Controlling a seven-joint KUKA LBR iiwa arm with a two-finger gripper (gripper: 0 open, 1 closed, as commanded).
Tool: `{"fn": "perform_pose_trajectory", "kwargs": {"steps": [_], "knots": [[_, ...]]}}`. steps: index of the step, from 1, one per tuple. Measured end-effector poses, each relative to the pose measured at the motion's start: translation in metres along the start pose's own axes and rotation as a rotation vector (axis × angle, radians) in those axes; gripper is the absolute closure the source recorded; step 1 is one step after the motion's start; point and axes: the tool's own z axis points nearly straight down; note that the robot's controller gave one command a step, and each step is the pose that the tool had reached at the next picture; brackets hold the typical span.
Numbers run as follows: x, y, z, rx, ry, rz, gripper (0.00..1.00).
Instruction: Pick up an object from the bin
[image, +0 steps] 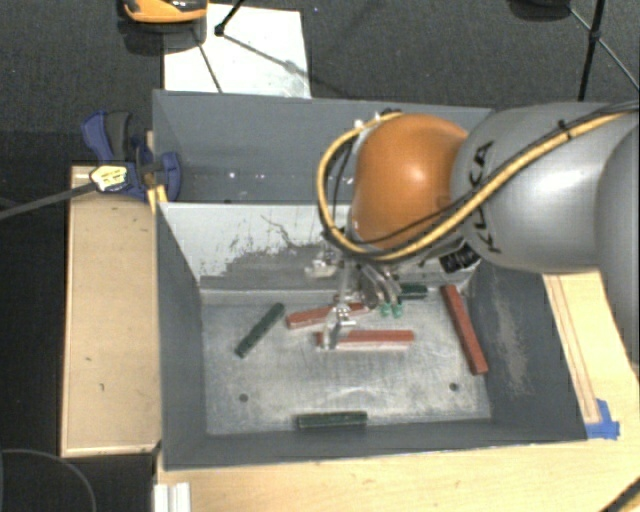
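Where the gripper (343, 318) hangs over the middle of the bin (240, 390), a red bar (378, 339) lies just beneath it, with a second red bar (303, 320) beside. Whether it is clenched or released cannot be told. Bar judged light, stiff and smooth: grasp across the narrow width, mid-length.

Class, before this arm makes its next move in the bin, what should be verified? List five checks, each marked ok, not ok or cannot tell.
1. Gripper low over the middle of the bin: ok.
2. Candidate within reach: two red-brown sticks lie right under it: ok.
3. Which of them it is centred on: cannot tell.
4. Anything already held: cannot tell.
5. Neighbours apart: dark green stick to the left and dark green bar at the front lie well off: ok.
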Motion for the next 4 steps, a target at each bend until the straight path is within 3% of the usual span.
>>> {"fn": "perform_pose_trajectory", "kwargs": {"steps": [1, 2, 3, 4], "knots": [[0.010, -0.078, 0.016, 0.003, 0.008, -0.046, 0.00], [0.000, -0.071, 0.050, 0.001, 0.007, -0.105, 0.00], [-0.001, -0.061, 0.105, 0.000, 0.003, -0.091, 0.00], [-0.009, -0.057, 0.100, 0.001, -0.011, -0.139, 1.00]]}}
